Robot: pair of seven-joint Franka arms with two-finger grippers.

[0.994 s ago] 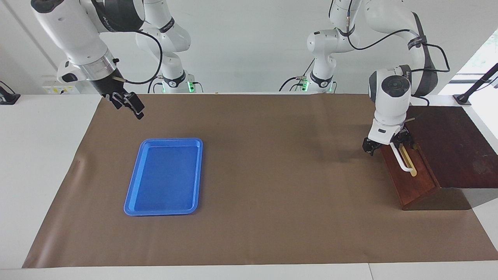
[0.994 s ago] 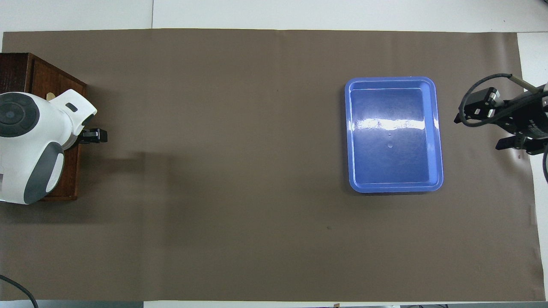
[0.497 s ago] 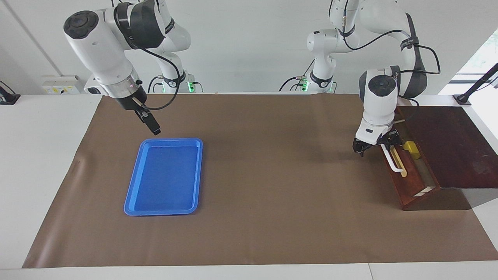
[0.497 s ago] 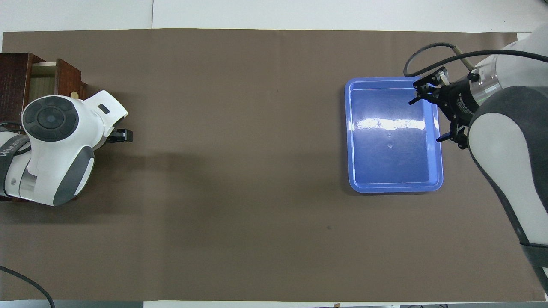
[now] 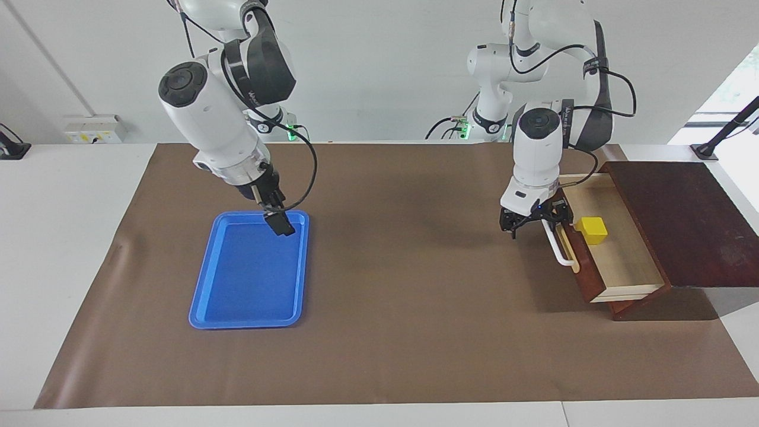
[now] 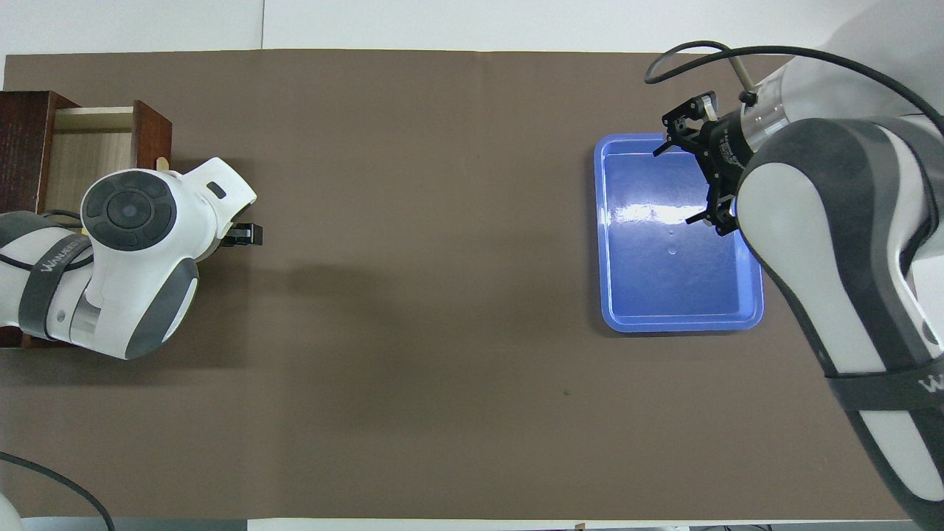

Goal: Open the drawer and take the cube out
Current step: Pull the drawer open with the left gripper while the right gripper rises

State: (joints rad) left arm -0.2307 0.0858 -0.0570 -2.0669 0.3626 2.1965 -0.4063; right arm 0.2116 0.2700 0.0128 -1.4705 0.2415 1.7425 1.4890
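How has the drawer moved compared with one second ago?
Yes. The drawer has slid out of its dark wooden box toward the blue tray, drawn by the left gripper at its white handle, and the yellow cube now shows.

The drawer stands pulled out of its box at the left arm's end of the bench, the cube inside it. A tray lies toward the right arm's end.

Bright, even light from overhead. A white glare streak crosses the blue tray floor in the overhead view. Soft shadows fall on the brown mat beneath both arms. Daylight blows out at three o'clock. Everything sharp.
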